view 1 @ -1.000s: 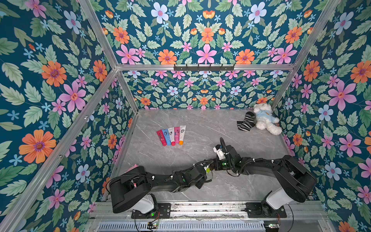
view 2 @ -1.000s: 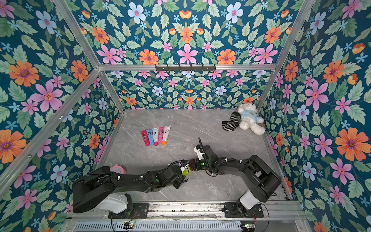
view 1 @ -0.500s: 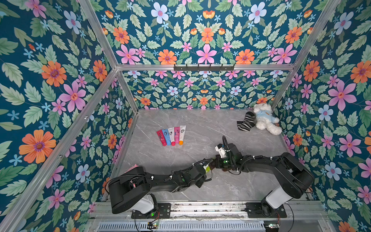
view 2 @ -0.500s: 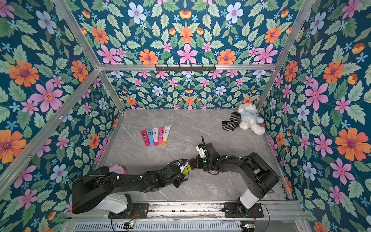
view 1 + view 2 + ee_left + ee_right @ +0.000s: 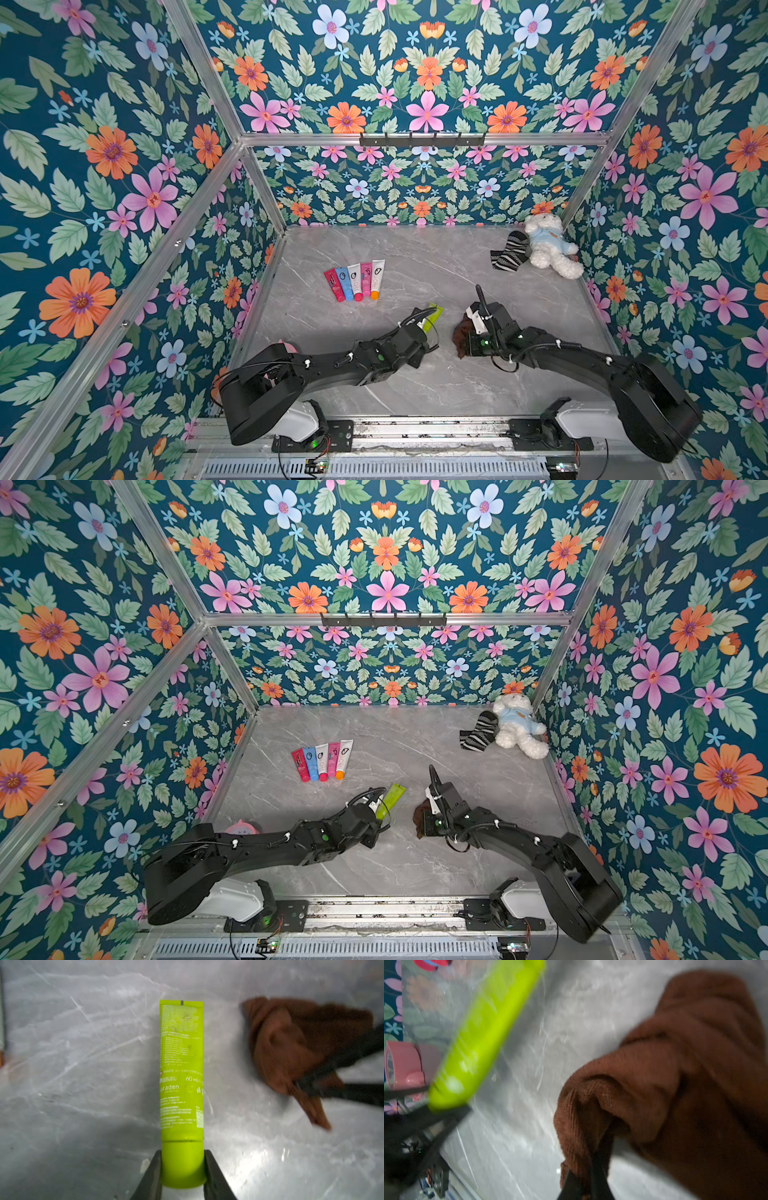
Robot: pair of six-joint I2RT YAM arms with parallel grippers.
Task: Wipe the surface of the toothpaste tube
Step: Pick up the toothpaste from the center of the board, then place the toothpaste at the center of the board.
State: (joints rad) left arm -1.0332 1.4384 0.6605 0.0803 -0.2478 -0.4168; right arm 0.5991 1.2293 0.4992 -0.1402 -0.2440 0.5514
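Left claw (image 5: pixel 184 1167): clamped on the cap end of the toothpaste tube (image 5: pixel 181 1068), 1 dark finger (image 5: pixel 153 1172) against each side of the cap.
Toothpaste tube: lime green with white print. In both top views it is in the lower middle of the frame, its flat tail pointing toward the upper right. Whether it rests on the counter (image 5: pixel 415 257) cannot be told.
Right claw (image 5: pixel 591 1176): pinched together on a fold of the brown cloth (image 5: pixel 675 1084), which bunches out past the fingertips.
Brown cloth: just right of the toothpaste tube in both top views, near it but apart, with a strip of bare grey counter between them.
Row of 5 small tubes (image 5: pixel 355 282): flat on the counter side by side, up and left of the green tube, well apart from it.
White plush bear (image 5: pixel 548 247): in the counter's upper right corner, with a striped sock (image 5: pixel 509 257) right against its left side.
Pink object (image 5: pixel 241 827): at the counter's left edge, only partly in view.
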